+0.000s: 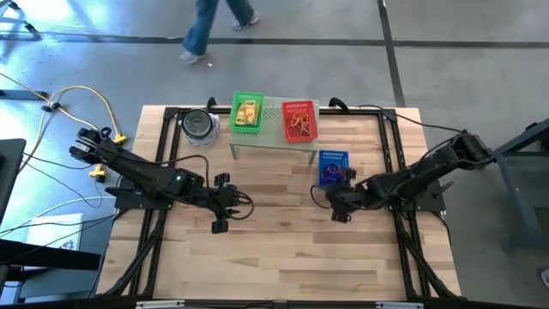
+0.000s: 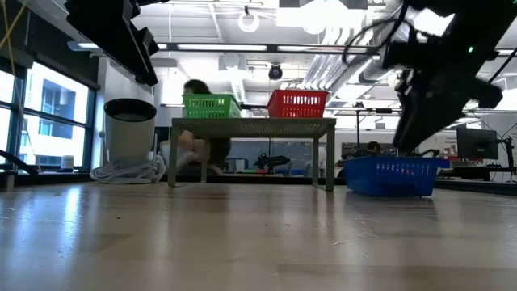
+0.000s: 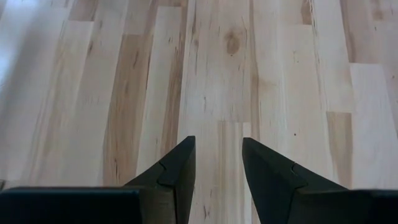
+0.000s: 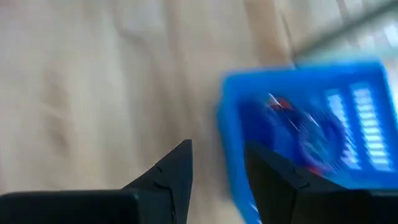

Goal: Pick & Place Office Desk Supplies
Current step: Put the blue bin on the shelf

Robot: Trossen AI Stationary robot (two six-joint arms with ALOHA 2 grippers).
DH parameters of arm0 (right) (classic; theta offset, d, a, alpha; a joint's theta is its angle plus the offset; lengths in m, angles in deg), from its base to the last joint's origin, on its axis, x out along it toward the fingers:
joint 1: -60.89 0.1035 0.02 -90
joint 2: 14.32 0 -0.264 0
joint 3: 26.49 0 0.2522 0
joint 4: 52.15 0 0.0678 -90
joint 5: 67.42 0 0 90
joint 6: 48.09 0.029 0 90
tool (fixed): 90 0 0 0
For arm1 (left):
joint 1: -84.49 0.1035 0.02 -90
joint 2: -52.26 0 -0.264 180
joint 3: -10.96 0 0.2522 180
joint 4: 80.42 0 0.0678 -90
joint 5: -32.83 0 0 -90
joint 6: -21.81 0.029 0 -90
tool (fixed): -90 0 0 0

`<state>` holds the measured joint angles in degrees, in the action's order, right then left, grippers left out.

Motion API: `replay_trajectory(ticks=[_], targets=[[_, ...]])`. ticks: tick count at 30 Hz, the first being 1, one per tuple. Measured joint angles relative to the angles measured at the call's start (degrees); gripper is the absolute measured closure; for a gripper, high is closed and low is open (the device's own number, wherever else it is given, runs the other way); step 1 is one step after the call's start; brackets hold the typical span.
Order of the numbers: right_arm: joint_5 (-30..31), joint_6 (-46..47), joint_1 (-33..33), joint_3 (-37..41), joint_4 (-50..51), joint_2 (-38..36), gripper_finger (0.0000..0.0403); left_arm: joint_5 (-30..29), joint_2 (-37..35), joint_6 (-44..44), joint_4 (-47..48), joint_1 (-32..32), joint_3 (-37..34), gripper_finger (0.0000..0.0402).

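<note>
A: Where are the supplies?

B: Sorted into three small baskets. The green basket (image 1: 248,113) holds yellow packets (image 1: 249,112) and sits on the pale-green shelf (image 1: 273,137) at the far side of the table (image 1: 274,249). The red basket (image 1: 299,121) is beside it on the same shelf, with orange loops (image 1: 301,124) inside. The blue basket (image 1: 333,167) stands on the table just in front of the shelf's right end, with blue and red loops (image 4: 298,127) in it.

A: And the right claw (image 1: 330,200)?

B: It hangs just beside the blue basket's near edge, above the wood. Its fingers (image 4: 171,180) are parted with nothing between them, so it is released.

A: The left one?

B: The left claw (image 1: 225,206) is over bare table, well apart from the baskets. Its fingers (image 3: 177,174) are also spread, gripping nothing.

A: Anything else?

B: A round dark container (image 1: 200,124) stands left of the shelf, and a person (image 1: 214,26) is on the floor beyond the table.
</note>
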<state>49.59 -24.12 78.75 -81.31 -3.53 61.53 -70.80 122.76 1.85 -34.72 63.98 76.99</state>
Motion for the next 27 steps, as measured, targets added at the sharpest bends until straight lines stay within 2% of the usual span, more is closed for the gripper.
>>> replay_trajectory(ticks=[3,12,23,27], targets=[[-1.4,2.4,-3.5,0.1,5.3,0.4,0.0270,0.0,0.0,0.0,0.0,0.0,0.0,0.0275],[-12.7,2.0,-10.6,2.1,3.7,0.5,0.0270,0.0,0.2,0.0,0.0,0.0,0.0,0.0275],[-12.7,-0.7,-12.4,4.4,1.5,0.5,0.0272,0.0,0.6,-0.3,0.0,-0.2,-1.2,0.0275],[-12.7,-0.5,-13.1,6.1,-0.4,0.5,0.0299,0.0,0.6,-0.6,-0.2,-0.8,-2.0,0.0275]])
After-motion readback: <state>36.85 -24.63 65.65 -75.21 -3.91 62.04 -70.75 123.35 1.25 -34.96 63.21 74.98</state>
